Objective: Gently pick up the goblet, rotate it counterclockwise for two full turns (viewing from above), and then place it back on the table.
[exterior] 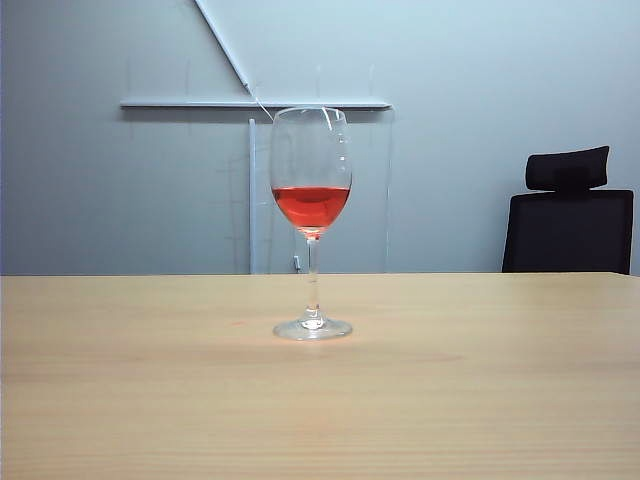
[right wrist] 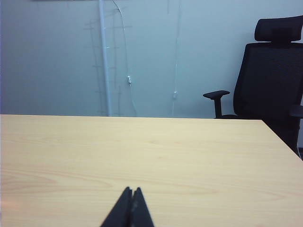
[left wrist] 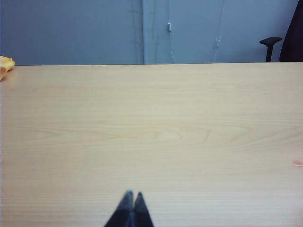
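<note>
Red-filled goblet [exterior: 312,235] upright mid-table [exterior: 480,400], bare wood all round; left hand [left wrist: 131,195], right hand [right wrist: 132,190] pinched closed, empty, low over table

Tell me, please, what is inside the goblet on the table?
The goblet holds red liquid filling the lower part of its bowl; above that it looks empty. It stands upright on the table. Nothing covers the bowl.

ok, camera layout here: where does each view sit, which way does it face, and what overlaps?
Exterior: low at the table's near edge, level, facing the goblet, grey wall and black chair; no robot parts show.
Left wrist: on the left arm, low over the table, facing the wall; left gripper, fingers together, shows.
Right wrist: on the right arm, same heading; right gripper, fingers together, shows.
Shared: all three see table, wall and chair; only the exterior sees the goblet.
</note>
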You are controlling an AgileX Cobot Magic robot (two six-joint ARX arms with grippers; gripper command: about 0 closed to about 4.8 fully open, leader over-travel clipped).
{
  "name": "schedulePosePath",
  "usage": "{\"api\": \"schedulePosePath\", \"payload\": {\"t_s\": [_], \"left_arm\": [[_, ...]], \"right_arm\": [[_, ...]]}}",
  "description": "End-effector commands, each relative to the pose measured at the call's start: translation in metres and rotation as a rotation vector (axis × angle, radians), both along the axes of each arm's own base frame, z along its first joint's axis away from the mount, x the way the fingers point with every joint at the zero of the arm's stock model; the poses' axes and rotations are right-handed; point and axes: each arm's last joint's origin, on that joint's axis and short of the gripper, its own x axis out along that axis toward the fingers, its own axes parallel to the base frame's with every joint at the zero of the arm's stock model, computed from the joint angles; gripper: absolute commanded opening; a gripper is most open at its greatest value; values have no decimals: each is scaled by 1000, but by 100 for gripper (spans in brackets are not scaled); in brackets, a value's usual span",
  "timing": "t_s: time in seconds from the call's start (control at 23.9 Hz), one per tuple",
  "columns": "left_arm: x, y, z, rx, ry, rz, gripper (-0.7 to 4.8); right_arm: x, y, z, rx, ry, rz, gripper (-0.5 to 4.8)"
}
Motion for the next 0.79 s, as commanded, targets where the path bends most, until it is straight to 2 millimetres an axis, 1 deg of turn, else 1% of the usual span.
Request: {"api": "schedulePosePath", "payload": {"t_s": [0.04,0.29,0.79], "left_arm": [[0,0,2,1,-14,-4,-5],[0,0,2,1,-15,-4,-5],[0,0,2,1,-15,-4,-5]], "right_arm": [[0,-2,-2,3,8,-17,-6],[0,-6,-2,-4,10,-25,-6],[0,-6,-2,-3,12,-32,-5]]}}
